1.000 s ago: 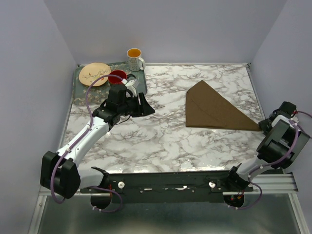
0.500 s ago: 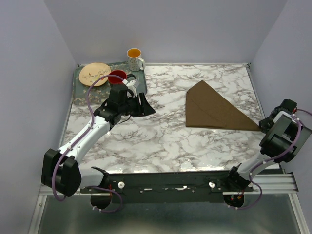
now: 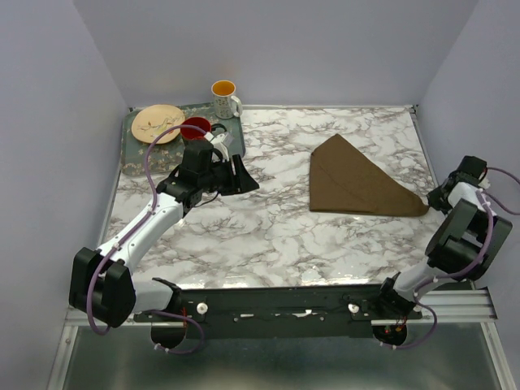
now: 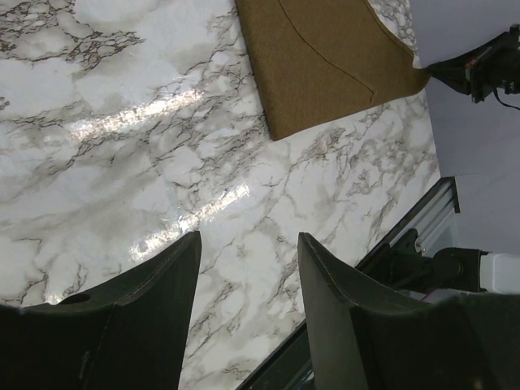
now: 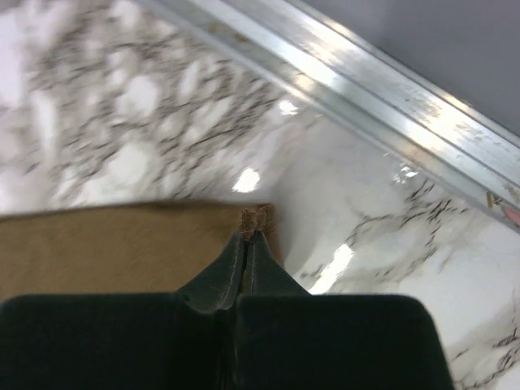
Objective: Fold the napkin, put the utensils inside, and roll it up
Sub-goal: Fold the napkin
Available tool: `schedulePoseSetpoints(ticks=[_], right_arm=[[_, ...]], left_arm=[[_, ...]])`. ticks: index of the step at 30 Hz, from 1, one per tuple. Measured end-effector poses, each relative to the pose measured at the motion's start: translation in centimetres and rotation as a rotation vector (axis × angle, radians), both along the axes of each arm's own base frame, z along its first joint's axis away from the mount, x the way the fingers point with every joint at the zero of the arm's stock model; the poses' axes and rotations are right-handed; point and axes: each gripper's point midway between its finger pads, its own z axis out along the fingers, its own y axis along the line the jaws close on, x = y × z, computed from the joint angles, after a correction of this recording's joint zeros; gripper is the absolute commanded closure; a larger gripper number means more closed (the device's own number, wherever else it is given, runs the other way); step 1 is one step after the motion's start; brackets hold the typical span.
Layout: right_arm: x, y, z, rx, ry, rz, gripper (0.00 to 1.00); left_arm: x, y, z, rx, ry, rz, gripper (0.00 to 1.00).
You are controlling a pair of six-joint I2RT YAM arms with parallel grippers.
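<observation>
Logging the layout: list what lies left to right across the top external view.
Round beige plate → red bowl → white mug with orange inside → folded dark brown cloth napkin → right gripper, pinching its corner.

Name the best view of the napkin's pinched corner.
Right wrist: close up, the right end effector is shut on the napkin corner. Top external shows the whole folded triangle; left wrist only part, corner small.

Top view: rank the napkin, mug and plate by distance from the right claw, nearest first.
1. Napkin: right of centre, its right corner pinched in the right claw.
2. Mug: far edge, left of centre.
3. Plate: far left corner, beyond the mug.
</observation>
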Motion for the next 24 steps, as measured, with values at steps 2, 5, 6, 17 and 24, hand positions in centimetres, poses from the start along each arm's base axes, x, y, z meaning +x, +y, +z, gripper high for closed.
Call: schedulePoseSetpoints(ticks=[2, 5, 6, 17, 24], right_arm=[[0.6, 0.9, 1.9, -0.036, -0.04, 0.031, 0.99], [1.8, 3.7, 6.4, -0.109, -0.153, 0.114, 0.99], [2.2, 4.7, 7.7, -0.128, -0.189, 0.147, 0.99], [5.4, 19.0, 11.8, -0.182, -0.337, 0.647, 0.99], [5.5, 24.4, 11.9, -0.172, -0.364, 0.828, 1.0]], left_arm=[[0.0, 0.0, 0.0, 0.0, 0.0, 0.0, 0.4], [0.0, 0.0, 0.0, -0.001, 0.002, 0.001, 0.4], [0.0, 0.0, 0.0, -0.003, 0.002, 0.002, 0.4], [0.3, -0.3, 0.0, -0.033, 0.019, 0.02, 0.34], [-0.2, -0.6, -0.7, -0.03, 0.041, 0.026, 0.34]])
